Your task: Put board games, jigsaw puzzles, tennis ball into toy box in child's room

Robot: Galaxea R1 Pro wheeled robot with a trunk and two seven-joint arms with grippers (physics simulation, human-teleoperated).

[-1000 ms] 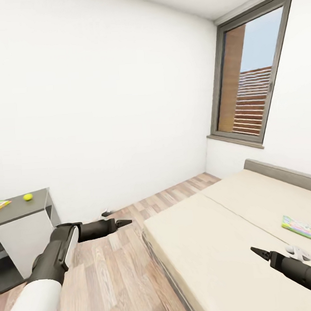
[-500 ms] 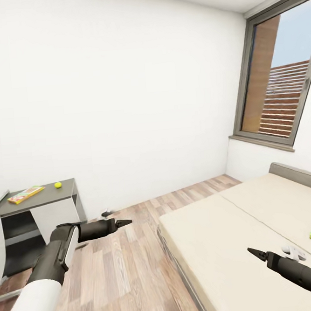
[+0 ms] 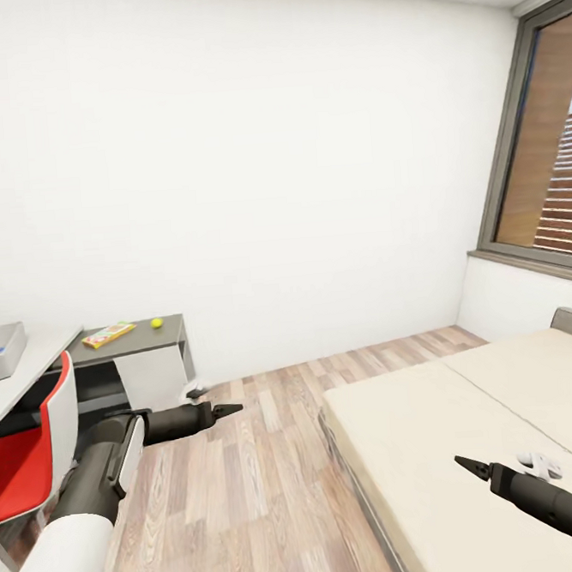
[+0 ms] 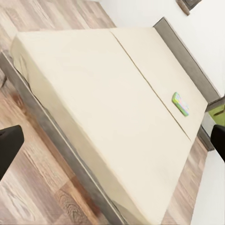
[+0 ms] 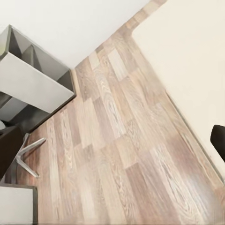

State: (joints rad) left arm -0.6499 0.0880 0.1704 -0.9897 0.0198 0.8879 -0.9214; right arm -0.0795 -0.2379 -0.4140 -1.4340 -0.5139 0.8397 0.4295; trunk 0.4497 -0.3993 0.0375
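Nearest, the left gripper (image 3: 229, 407) at 9 o'clock and the right gripper (image 3: 469, 463) at 4 o'clock grasp nothing; their fingers are parted. Beyond, the bed (image 3: 434, 412) carries a board game (image 4: 181, 103) near its headboard. Farther, at 10 o'clock, a side unit (image 3: 144, 340) bears another board game (image 3: 108, 334) and the tennis ball (image 3: 156, 323); the toy box (image 3: 0, 351) rests on the table (image 3: 30, 366).

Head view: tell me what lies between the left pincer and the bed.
In the head view, only bare wood-plank floor lies between the left pincer and the bed; nothing stands on that stretch.
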